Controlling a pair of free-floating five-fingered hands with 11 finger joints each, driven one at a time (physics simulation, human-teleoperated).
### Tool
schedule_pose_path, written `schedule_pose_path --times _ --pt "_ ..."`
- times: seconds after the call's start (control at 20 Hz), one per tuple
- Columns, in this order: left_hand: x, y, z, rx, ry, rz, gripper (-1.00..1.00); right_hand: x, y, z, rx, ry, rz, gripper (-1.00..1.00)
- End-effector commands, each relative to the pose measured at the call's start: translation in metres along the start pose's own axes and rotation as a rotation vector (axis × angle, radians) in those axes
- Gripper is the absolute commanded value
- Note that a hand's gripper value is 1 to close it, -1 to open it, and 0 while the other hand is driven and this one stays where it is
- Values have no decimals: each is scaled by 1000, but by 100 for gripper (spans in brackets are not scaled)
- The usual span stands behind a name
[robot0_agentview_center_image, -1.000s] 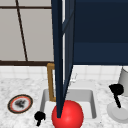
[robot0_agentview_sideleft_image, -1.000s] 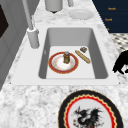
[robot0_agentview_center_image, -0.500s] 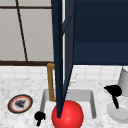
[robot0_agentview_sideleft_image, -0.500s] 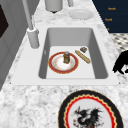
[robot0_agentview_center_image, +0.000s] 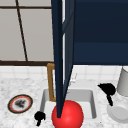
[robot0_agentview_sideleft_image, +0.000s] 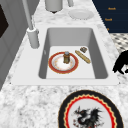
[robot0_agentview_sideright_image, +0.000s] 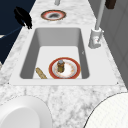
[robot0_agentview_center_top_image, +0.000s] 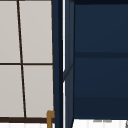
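Black left hand (robot0_agentview_center_image: 39, 116) hovers beside sink (robot0_agentview_center_image: 93, 105).

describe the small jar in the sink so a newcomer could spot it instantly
Start at the white sink basin set in the marble counter. On its floor lies a red-rimmed plate, and the jar stands upright at its centre. It is small, brownish, with a grey cap, unlike the long tan stick lying flat beside the plate.
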Motion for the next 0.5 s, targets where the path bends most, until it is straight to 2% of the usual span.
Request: schedule_pose_path --times 0.0,0.45 --pt "0 0 0 0 0 0 0 14 -3 -25 -38 -13 12 -100" --pt "0 0 0 0 0 0 0 50 -12 -100 -29 5 8 -100"
